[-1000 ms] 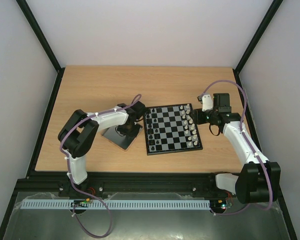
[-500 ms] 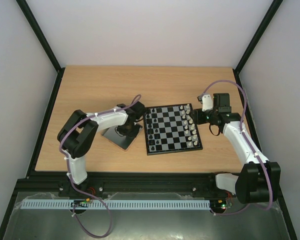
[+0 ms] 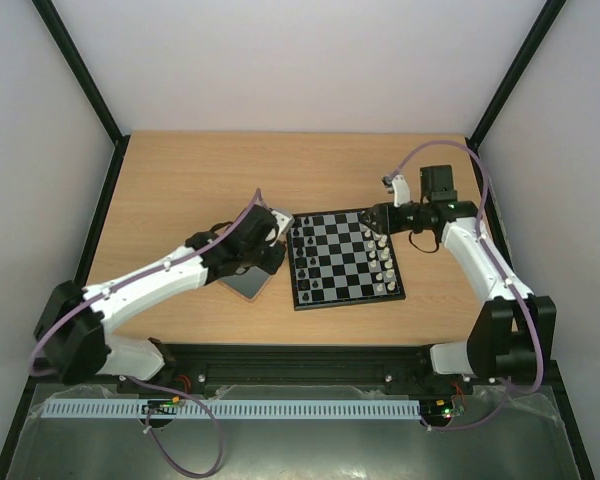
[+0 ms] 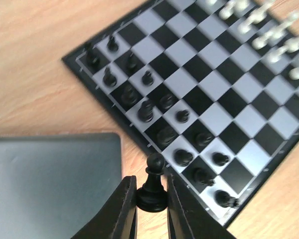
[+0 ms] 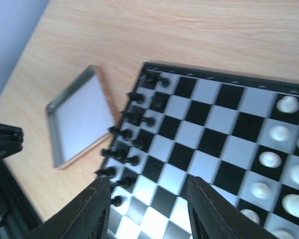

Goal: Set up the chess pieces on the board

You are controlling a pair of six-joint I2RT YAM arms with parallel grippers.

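The board (image 3: pixel 335 262) lies mid-table, with black chess pieces (image 3: pixel 300 262) on its two left files and white ones (image 3: pixel 382 262) on its two right files. My left gripper (image 4: pixel 152 199) is shut on a black pawn (image 4: pixel 152 186), held upright above the strip of wood between the grey tray (image 4: pixel 50 184) and the board's edge (image 4: pixel 139 142). In the top view the left gripper (image 3: pixel 276 252) hangs by the board's left side. My right gripper (image 5: pixel 152 214) is open and holds nothing. It hovers over the board's (image 5: pixel 204 129) squares, at the far right corner (image 3: pixel 375 222).
The grey tray (image 3: pixel 242 283) sits just left of the board and looks bare in the wrist views (image 5: pixel 82 117). Black frame rails run along both table sides, with pale walls behind. Wood table (image 3: pixel 180 190) stretches to the left and back.
The left arm has stretched out low across the table and carried the black pawn from over the tray toward the board's left edge. The right gripper has shifted back and left over the board.
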